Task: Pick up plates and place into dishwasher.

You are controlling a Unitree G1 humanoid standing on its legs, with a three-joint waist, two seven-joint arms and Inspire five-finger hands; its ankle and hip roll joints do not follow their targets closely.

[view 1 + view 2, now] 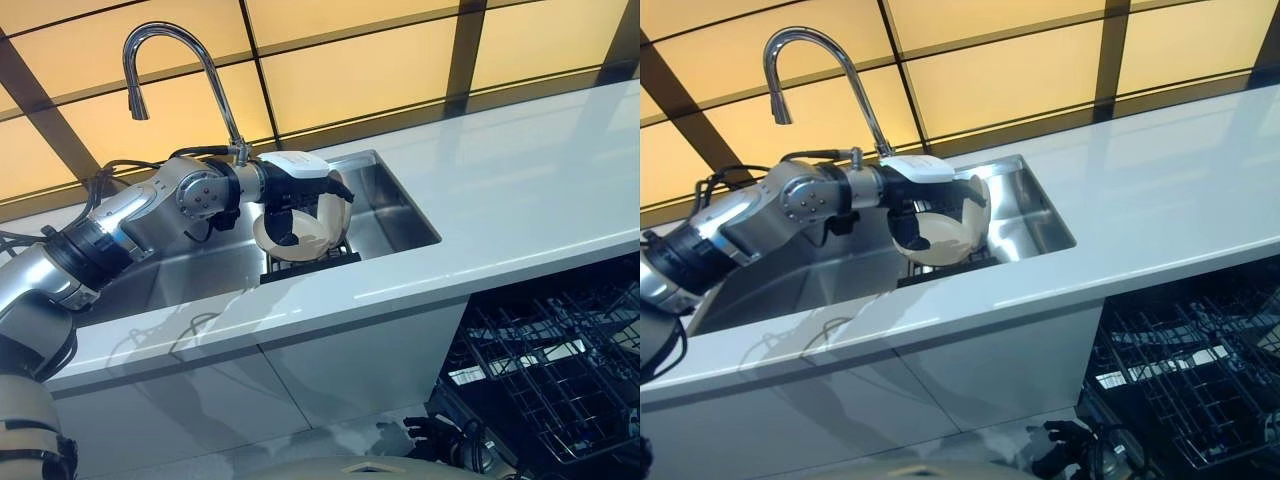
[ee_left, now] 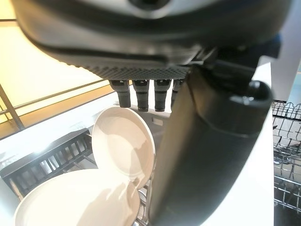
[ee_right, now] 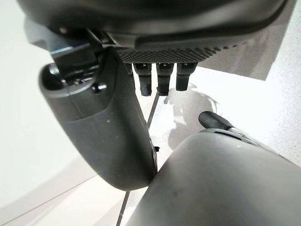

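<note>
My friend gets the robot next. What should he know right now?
Left hand: over the sink, fingers open beside a plate standing in the black rack. The left wrist view shows two plates in that rack.
Right hand: low by the floor, idle, holding nothing.
Dishwasher rack: pulled out at lower right; no plate visible in it.
Done: nothing loaded yet.
Left: lift this plate, carry it to the dishwasher, then the other.
</note>
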